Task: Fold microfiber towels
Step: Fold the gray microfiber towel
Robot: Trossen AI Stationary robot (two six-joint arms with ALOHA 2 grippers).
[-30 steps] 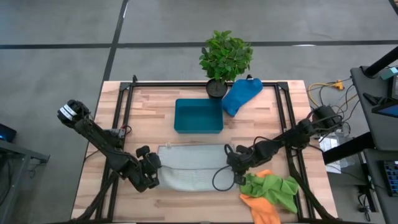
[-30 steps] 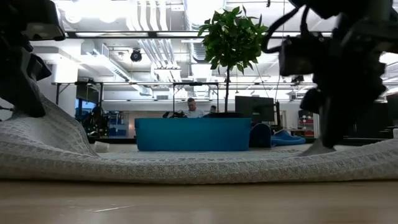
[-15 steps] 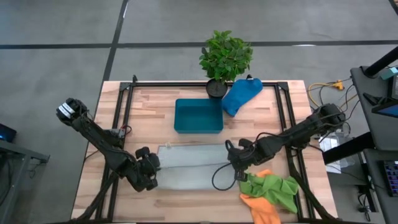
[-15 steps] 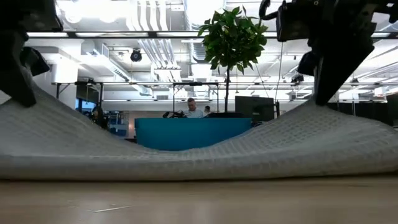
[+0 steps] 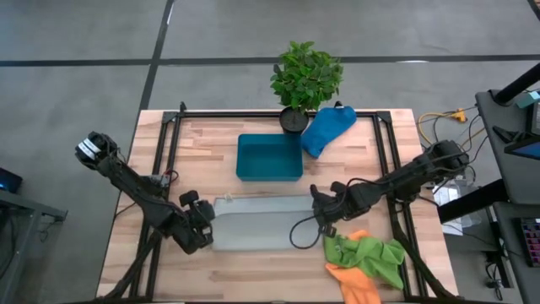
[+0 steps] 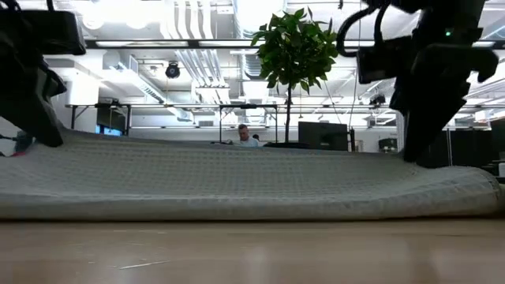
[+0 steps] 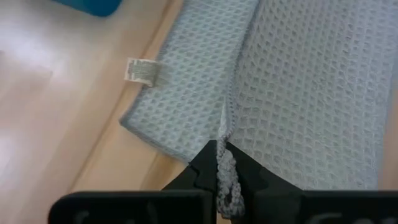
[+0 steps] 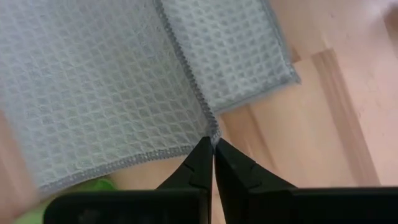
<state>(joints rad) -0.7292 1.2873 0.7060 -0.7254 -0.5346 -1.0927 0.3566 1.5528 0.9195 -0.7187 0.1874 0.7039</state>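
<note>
While the left gripper sits low over the wooden table, its 2 fingers are pressed together on a corner hem of the grey-white towel, at the towel's left end. The left wrist view shows that hem bunched between the dark fingers, and a small white tag sticks out from the towel's edge just beyond. The towel lies across the middle of the table as a long band, one layer doubled over another, and in the low view it fills the foreground as a low grey ridge.

Behind the towel stands a rigid blue tray, near but not touching it. A potted plant stands at the table's far edge, with the bright blue towel crumpled just beside its pot.

At the towel's right end, the right gripper is likewise clamped on a corner hem, its fingers closed tight on the stitched edge. Near the table's front right corner, the lime green towel lies heaped on top of the orange towel, just beside the right gripper.
</note>
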